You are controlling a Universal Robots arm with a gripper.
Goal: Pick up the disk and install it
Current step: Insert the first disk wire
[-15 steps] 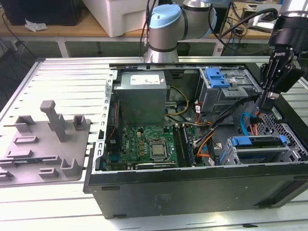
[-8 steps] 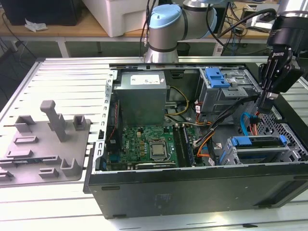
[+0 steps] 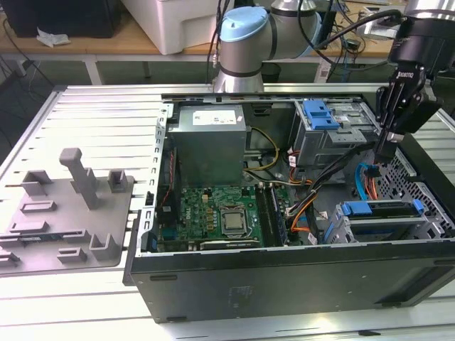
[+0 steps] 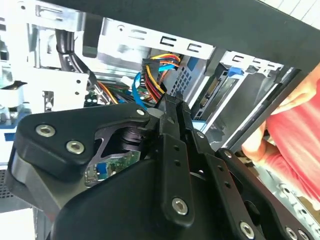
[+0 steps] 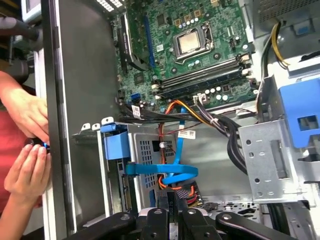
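Observation:
The disk [image 3: 378, 210] lies in the drive cage [image 3: 340, 229] at the case's front corner, on the exterior view's right, showing its blue carrier frame. Its blue end tab [image 5: 116, 145] is seen at the cage mouth in the first wrist view. My gripper [image 3: 384, 150] hangs above and slightly behind that cage, apart from the disk, fingers nearly shut, most likely on something thin. The nearly shut fingertips [image 4: 170, 106] point toward the cables and the cage in the second wrist view. In the first wrist view my gripper [image 5: 171, 210] hovers over a looped blue cable [image 5: 167, 170].
The open computer case [image 3: 284, 277] lies on a slatted table. Inside are the motherboard [image 3: 220, 213], a grey power supply [image 3: 210, 145], an upper cage with a blue latch [image 3: 320, 114] and cable bundles [image 3: 313, 206]. A person's hands [image 5: 27, 145] reach along the case's outer wall. A grey fixture [image 3: 64, 213] sits left.

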